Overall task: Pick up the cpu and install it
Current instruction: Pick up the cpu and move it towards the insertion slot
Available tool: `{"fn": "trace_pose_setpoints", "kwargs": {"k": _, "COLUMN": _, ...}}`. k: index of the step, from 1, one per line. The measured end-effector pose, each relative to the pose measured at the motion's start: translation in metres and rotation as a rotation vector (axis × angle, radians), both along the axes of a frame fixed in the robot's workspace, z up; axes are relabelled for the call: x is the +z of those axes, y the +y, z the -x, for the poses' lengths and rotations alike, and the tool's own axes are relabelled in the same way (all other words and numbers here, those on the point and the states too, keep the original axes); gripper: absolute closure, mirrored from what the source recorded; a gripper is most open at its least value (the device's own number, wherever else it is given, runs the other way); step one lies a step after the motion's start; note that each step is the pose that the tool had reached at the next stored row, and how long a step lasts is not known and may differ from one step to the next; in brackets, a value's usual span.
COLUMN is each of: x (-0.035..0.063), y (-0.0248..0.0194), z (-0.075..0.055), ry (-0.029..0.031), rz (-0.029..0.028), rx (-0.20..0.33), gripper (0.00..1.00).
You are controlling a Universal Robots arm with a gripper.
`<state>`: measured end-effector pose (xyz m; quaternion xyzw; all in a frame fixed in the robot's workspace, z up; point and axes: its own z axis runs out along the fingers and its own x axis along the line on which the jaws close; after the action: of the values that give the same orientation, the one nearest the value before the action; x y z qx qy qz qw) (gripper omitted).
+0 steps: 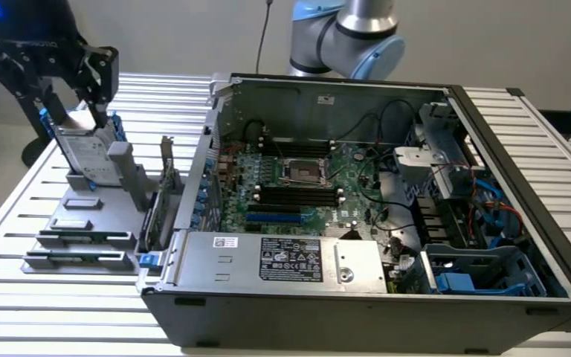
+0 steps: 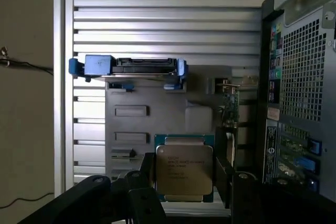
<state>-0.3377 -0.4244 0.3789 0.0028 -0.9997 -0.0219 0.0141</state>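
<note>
Gripper (image 1: 72, 111) is seen at the upper left of the exterior view, raised above the grey parts fixture (image 1: 97, 217) and just over the upright hard drive (image 1: 85, 152) in its blue frame. In the wrist view the cpu (image 2: 184, 169) is clamped between the two black fingers (image 2: 148, 176), one on each side edge, with the metal lid turned to the camera and the fixture seen behind it. The open pc case (image 1: 365, 305) is placed centre-right in the exterior view. Its motherboard (image 1: 311, 195) is exposed, and the socket (image 1: 302, 172) is well apart from the gripper. Memory sticks (image 1: 79, 239) are seated in the fixture at lower left.
</note>
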Motion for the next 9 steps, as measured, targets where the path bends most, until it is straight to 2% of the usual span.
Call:
{"fn": "trace_pose_setpoints", "kwargs": {"k": 3, "x": 0.0029, "y": 0.0003, "z": -0.013, "ry": 0.0002, "rz": -0.0049, "rx": 0.0, "gripper": 0.45}}
{"fn": "trace_pose_setpoints", "kwargs": {"k": 9, "x": 0.005, "y": 0.001, "z": -0.039, "ry": 0.0001, "rz": -0.0201, "rx": 0.0, "gripper": 0.45}}
